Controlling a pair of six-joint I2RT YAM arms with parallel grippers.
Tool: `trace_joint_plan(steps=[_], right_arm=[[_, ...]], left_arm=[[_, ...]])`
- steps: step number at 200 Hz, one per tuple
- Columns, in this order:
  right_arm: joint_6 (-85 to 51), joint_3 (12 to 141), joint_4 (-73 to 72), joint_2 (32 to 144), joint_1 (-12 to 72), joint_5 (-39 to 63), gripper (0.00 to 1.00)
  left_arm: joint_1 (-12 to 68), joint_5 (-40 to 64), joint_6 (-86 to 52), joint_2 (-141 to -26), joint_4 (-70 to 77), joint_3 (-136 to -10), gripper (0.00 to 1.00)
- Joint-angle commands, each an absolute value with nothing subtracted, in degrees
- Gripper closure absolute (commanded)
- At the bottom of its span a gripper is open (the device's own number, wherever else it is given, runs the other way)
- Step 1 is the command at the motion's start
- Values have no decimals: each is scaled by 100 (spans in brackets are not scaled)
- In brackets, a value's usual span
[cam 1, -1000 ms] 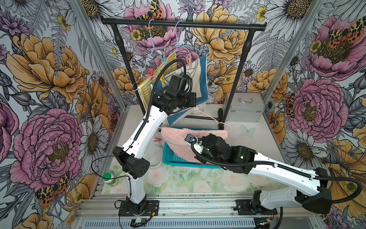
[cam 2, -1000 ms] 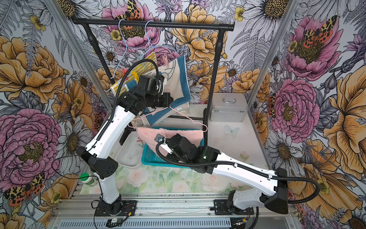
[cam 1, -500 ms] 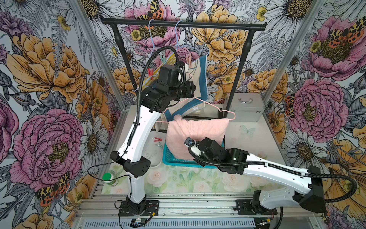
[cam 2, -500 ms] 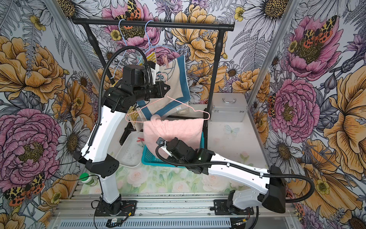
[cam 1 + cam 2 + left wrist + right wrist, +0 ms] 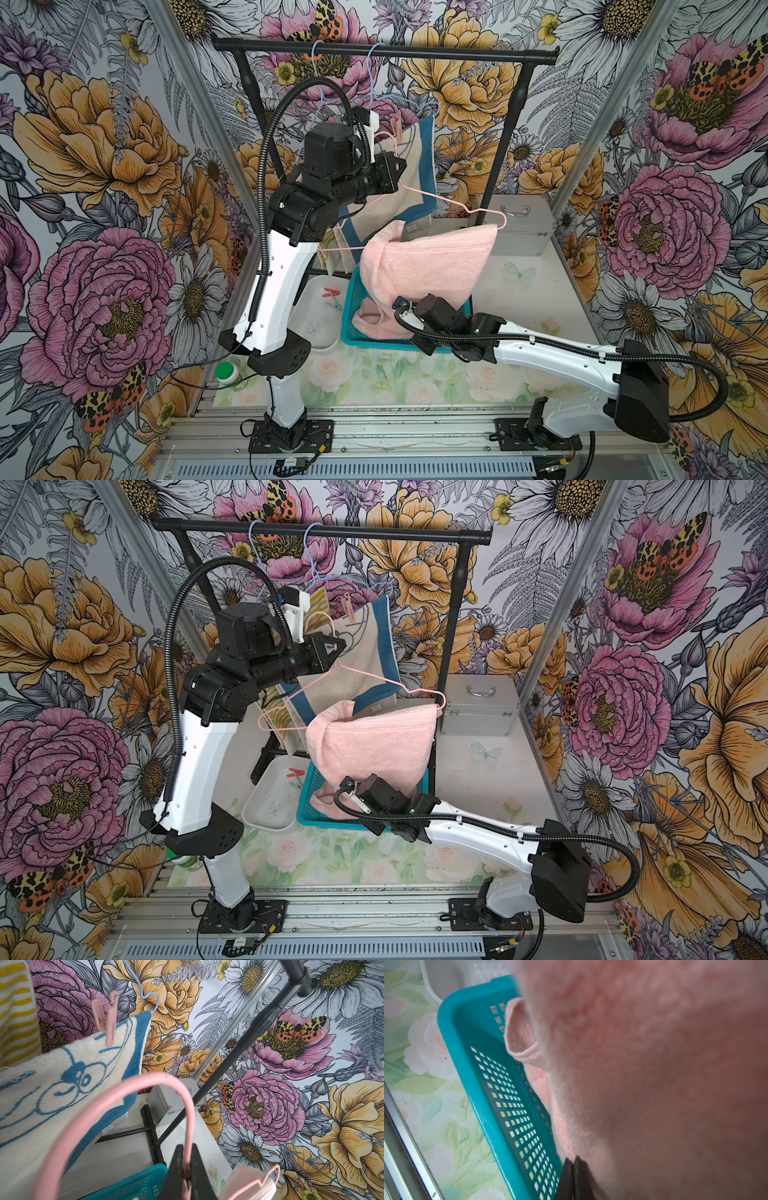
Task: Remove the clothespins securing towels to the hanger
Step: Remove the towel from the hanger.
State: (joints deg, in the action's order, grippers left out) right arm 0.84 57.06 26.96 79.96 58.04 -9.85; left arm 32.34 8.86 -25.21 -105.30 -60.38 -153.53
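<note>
Left end effector [image 5: 188, 1172] clamped on pink hanger [image 5: 158, 1077], right end effector [image 5: 574, 1167] on pink towel [image 5: 424, 266]; two clothespins [image 5: 331, 292] found in tray [image 5: 316, 330]; pink clothespin [image 5: 106, 1020] not yet removed.

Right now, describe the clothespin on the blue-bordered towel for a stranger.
Under the black rail hangs a cream, blue-bordered towel. The pale pink clothespin grips its top edge; the red one and green one lie in the white tray.

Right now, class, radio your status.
Left hand shut on pink hanger. Right hand shut on pink towel, over teal basket. Pink clothespin clips cream towel.
</note>
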Motion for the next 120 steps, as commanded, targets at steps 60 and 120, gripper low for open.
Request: trace_joint_plan(steps=[60, 120], right_arm=[[-136, 5445, 2561, 8208, 5652, -412, 100], [-319, 5397, 2525, 8255, 5540, -169, 100]], left_arm=[[2984, 636, -2553, -9755, -5656, -15132, 100], [2659, 500, -2568, -9644, -5566, -14895, 100]])
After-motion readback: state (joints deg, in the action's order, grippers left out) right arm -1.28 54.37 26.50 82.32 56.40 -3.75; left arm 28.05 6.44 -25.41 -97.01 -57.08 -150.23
